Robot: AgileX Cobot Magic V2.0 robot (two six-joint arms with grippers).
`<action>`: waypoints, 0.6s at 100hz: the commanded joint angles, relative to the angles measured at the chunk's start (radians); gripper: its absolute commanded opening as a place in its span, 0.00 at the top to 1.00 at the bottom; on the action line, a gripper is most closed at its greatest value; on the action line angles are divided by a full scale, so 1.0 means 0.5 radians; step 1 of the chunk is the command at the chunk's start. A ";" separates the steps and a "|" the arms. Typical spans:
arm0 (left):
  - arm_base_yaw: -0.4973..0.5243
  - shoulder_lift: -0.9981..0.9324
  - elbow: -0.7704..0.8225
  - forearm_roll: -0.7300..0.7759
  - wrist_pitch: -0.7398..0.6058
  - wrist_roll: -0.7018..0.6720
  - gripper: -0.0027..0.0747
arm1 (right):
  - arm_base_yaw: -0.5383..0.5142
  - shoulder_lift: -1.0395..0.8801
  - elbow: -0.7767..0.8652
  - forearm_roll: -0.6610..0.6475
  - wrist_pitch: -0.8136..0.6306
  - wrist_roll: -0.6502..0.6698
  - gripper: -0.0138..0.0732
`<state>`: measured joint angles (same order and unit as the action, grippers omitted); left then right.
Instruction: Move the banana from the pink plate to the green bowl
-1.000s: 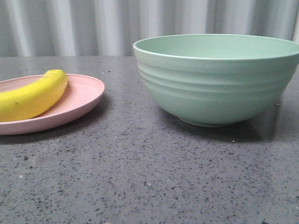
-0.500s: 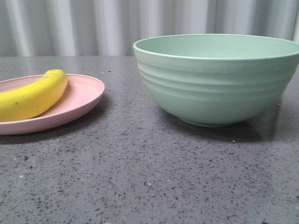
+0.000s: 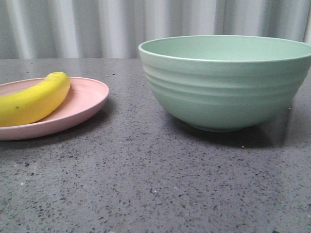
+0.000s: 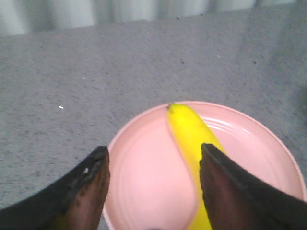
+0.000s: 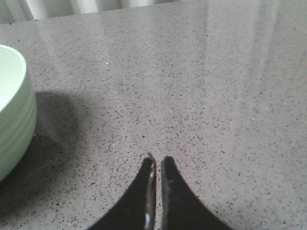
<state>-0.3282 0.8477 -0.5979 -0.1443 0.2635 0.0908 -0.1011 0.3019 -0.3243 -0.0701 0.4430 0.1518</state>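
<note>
The yellow banana [image 3: 34, 100] lies on the pale pink plate [image 3: 90, 99] at the left of the front view. The mint-green ridged bowl [image 3: 226, 90] stands to the right of the plate, empty as far as I can see. Neither gripper shows in the front view. In the left wrist view my left gripper [image 4: 154, 155] is open above the pink plate [image 4: 144, 167], with the banana [image 4: 189, 139] just inside one finger and not gripped. In the right wrist view my right gripper [image 5: 157, 160] is shut and empty over bare table, with the bowl's side [image 5: 14, 115] at the view's edge.
The table is dark grey speckled stone [image 3: 155, 184]. A pale pleated curtain [image 3: 97, 26] hangs behind its far edge. The bowl casts a shadow on the table toward the right gripper [image 5: 53, 124].
</note>
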 commanded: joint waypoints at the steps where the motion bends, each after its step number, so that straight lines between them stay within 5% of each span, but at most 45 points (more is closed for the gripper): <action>1: -0.120 0.123 -0.140 -0.025 0.006 -0.018 0.48 | -0.015 0.029 -0.058 -0.004 -0.161 -0.012 0.91; 34: -0.221 0.627 -0.391 -0.059 0.375 0.002 0.48 | -0.015 0.029 -0.058 -0.004 -0.161 -0.012 0.91; 60: -0.221 0.835 -0.488 -0.059 0.407 0.056 0.48 | -0.015 0.029 -0.058 -0.004 -0.161 -0.012 0.91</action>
<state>-0.4317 1.2592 -0.7985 -0.1628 0.5042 0.1144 -0.1011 0.3019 -0.3243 -0.0701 0.4414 0.1518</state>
